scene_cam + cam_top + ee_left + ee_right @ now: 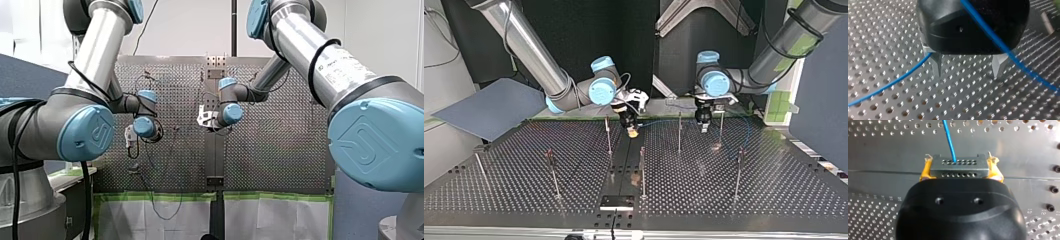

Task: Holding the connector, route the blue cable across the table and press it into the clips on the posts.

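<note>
A: Starting nearest in the top view: front row of posts (642, 170) on the perforated table (774, 200), bare, no blue at any top.

B: Agreed. Next row back?

A: Same, as far as visible; clips too small to judge closely.

B: And behind those?

A: Then the right gripper (632, 131), clamped on the connector (959, 168), with the yellow pads (925, 171) pinching its two ends. From its face, the blue cable (664, 121), running along the far side of the table toward the left gripper (968, 73).

B: Left one gripping anything?

A: No: metal fingers (936, 62) spread wide, nothing between them, tips close to the table. Cable passing outside one finger, slack over the holes, then looping farther off at the top view's right.

B: Step in hand, then?

A: Probably the very start of routing: connector held, no clip filled yet.

B: Next move?

A: Likely carrying the connector toward a first post, with the cable taut enough to line up over a clip, then pressing down. Worth minding the slack loop; could snag a post.
</note>
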Robot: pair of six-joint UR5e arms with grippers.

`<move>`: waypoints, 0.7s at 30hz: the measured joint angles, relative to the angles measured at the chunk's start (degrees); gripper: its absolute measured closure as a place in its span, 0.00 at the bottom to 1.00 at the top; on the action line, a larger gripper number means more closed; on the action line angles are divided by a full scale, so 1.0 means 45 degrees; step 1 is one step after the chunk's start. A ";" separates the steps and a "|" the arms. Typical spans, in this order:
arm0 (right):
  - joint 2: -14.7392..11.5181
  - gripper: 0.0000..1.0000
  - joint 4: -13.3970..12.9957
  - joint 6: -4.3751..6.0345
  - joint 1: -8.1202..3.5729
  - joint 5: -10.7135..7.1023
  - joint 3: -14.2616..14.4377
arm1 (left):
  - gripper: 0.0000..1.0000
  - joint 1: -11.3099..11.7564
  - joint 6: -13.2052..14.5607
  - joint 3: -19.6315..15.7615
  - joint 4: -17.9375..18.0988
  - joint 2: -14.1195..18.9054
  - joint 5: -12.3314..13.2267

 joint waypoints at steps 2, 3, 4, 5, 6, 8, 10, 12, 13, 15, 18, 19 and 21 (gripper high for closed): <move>-0.0004 1.00 0.0004 -0.0001 -0.0012 -0.0002 0.0001 | 0.00 -0.0100 -0.0032 -0.0195 -0.0101 0.0202 -0.0013; -0.0004 1.00 0.0006 0.0000 -0.0014 -0.0002 0.0001 | 0.00 -0.0165 -0.0112 -0.0341 -0.0084 0.0345 -0.0008; -0.0004 1.00 0.0006 -0.0001 -0.0014 -0.0002 0.0001 | 0.00 -0.0214 -0.0193 -0.0452 -0.0033 0.0459 0.0000; -0.0004 1.00 0.0007 0.0000 -0.0015 -0.0002 0.0001 | 0.00 -0.0264 -0.0282 -0.0562 0.0037 0.0572 0.0011; -0.0006 1.00 0.0008 -0.0001 -0.0016 -0.0002 0.0001 | 0.00 -0.0328 -0.0405 -0.0710 0.0149 0.0716 0.0023; -0.0006 1.00 0.0009 -0.0001 -0.0023 -0.0010 0.0001 | 0.00 -0.0417 -0.0563 -0.0913 0.0326 0.0922 0.0029; -0.0008 1.00 0.0008 0.0000 -0.0032 -0.0019 0.0001 | 0.00 -0.0533 -0.0667 -0.1158 0.0555 0.1163 0.0013; -0.0010 1.00 0.0009 -0.0003 -0.0035 -0.0031 0.0000 | 0.00 -0.0657 -0.0704 -0.1392 0.0696 0.1402 -0.0049; -0.0010 1.00 0.0009 -0.0006 -0.0037 -0.0034 0.0000 | 0.00 -0.0713 -0.0695 -0.1501 0.0692 0.1507 -0.0103; -0.0009 1.00 0.0023 -0.0012 -0.0037 -0.0040 0.0000 | 0.00 -0.0843 -0.0651 -0.1739 0.0598 0.1748 -0.0257; -0.0010 1.00 0.0051 -0.0017 -0.0053 -0.0064 0.0000 | 0.00 -0.1057 -0.0565 -0.2070 0.0404 0.2084 -0.0503; -0.0011 1.00 0.0058 -0.0018 -0.0061 -0.0069 -0.0001 | 0.00 -0.1133 -0.0532 -0.2146 0.0347 0.2187 -0.0552; -0.0010 1.00 0.0058 -0.0016 -0.0085 -0.0070 0.0000 | 0.00 -0.1327 -0.0476 -0.2262 0.0248 0.2428 -0.0637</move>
